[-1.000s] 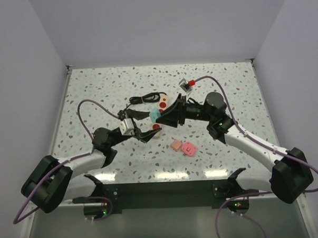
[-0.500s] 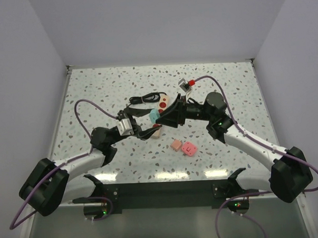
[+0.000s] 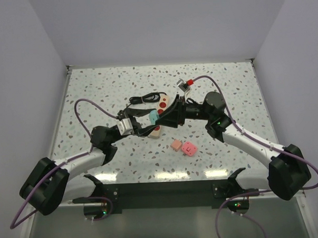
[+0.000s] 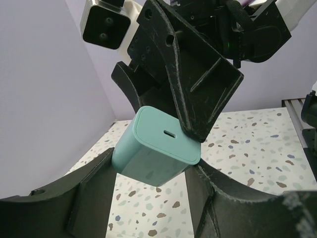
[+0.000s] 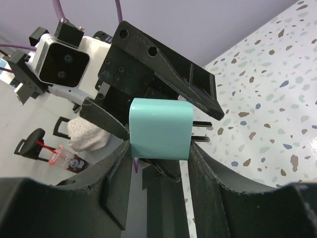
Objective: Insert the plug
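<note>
Above the power strip, both arms' fingers [image 4: 198, 84] flank the plug [image 3: 153, 115].

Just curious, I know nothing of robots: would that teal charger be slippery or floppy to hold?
Probably rigid: the teal charger shows crisp edges while pinched in the right gripper. Its glossy shell may be slippery. Flat sides suggest it won't roll.

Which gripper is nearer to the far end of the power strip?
Right. In the top view the right gripper hangs just beside the far end of the power strip, holding the charger. The left gripper sits by the strip's near end.
</note>
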`<state>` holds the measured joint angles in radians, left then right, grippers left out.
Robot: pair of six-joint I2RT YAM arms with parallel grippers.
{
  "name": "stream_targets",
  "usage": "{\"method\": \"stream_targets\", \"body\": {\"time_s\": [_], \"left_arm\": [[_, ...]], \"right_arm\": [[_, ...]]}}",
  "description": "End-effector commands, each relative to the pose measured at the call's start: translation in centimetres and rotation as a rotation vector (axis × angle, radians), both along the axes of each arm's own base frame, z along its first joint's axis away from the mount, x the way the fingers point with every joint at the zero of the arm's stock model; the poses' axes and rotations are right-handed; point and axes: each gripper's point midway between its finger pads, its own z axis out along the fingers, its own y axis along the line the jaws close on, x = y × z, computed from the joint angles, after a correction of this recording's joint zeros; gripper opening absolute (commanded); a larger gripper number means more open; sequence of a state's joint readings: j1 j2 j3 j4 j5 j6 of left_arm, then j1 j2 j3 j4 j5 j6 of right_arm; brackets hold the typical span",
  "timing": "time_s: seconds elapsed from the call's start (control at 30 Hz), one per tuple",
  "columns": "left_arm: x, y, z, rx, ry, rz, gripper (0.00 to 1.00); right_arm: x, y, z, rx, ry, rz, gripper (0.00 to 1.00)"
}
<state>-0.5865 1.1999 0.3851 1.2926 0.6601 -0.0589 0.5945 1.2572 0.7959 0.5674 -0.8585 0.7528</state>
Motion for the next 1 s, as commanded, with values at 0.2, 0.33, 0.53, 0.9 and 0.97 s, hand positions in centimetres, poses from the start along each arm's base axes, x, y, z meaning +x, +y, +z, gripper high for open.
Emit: {"method": "stream_targets", "body": {"time_s": [0.2,0.33,0.53,0.9,0.97], "left_arm": [[-6.7,2.4,8.9,-0.262,-0.454,-0.100,0.00],[-6.6,2.3,8.2,-0.243,-0.423,-0.102,0.00],[-5.3,2.0,5.8,-0.212,-0.317,-0.079,0.00],[-1.9,1.8,1.1,-0.194,-0.101,0.012,0.00],[-0.8,1.5,0.0,-0.176,-0.051,0.035,0.00]], "right_arm": [[0.8,0.6,-0.3,0.002,-0.003,0.000,0.01],[1.6,0.7,-0.8,-0.020,-0.010,-0.034,0.37],[3.3,0.1,-2.1,-0.102,-0.033,-0.143,0.65],[6.7,-1.0,-6.2,-0.249,-0.016,-0.322,0.79],[7.1,-1.6,-6.3,-0.285,-0.041,-0.359,0.79]]}}
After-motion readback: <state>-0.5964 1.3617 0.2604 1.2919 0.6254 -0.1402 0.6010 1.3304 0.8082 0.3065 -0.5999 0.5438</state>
